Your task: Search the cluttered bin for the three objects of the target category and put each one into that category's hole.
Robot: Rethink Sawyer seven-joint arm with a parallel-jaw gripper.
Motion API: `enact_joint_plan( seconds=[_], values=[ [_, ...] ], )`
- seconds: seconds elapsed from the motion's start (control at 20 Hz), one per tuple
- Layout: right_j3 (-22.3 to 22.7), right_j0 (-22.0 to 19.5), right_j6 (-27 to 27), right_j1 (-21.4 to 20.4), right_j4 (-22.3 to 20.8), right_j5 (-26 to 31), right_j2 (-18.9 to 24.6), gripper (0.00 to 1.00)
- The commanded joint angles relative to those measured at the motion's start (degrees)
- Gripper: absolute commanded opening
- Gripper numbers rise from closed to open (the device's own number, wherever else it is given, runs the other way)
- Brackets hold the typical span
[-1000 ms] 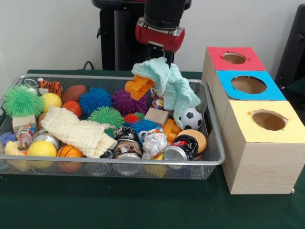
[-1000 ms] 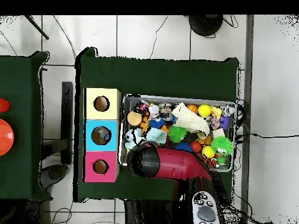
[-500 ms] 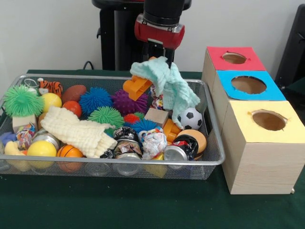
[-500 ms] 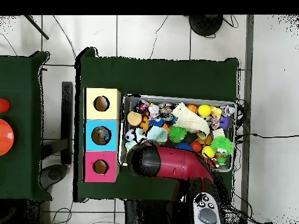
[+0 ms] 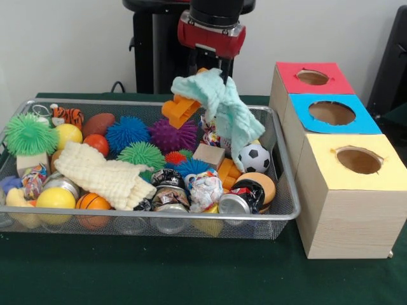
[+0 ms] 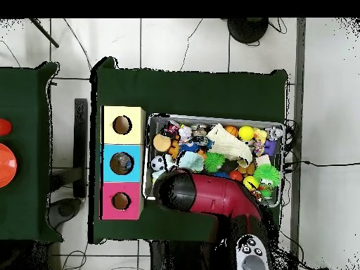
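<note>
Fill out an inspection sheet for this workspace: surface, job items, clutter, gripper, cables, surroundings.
Surface: green tablecloth, bare in front of the bin.
Job items: wire bin full of toys; mint cloth hanging above it; red box, blue box and yellow box in a row beside the bin, each with a top hole.
Clutter: spiky balls, soccer ball, cream cloth, cans, blocks.
Gripper: gripper holds the mint cloth at its top.
Cables: cables on the floor.
Surroundings: tiled floor; second green table alongside.
</note>
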Motion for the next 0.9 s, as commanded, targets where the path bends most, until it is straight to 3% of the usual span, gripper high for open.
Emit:
enact_joint_plan(
  seconds=[0.05,0.15,0.2,0.3,0.35,0.45,0.55,0.7,0.9],
  values=[
    [1.08,-7.22,1.22,3.45,1.65,-3.42,6.42,1.0],
    [0.03,-3.2,3.5,1.14,-0.48,-0.69,2.2,1.0],
    [1.17,-6.44,1.84,3.3,0.18,-3.63,5.12,1.0],
    [0.46,-3.93,3.66,2.45,-1.29,-3.04,2.51,1.0],
    [1.83,-8.3,1.43,5.4,-0.45,-7.23,6.56,1.0],
    [-0.03,-3.34,4.62,2.69,-1.76,-2.68,1.58,1.0],
    [1.49,-8.44,0.82,3.44,-0.87,-4.45,5.57,1.0],
    [-3.24,-5.44,1.79,4.49,-7.63,-7.35,-1.59,1.0],
    [-9.94,-4.5,1.61,10.38,-16.47,-11.32,-8.69,1.0]
  ],
)
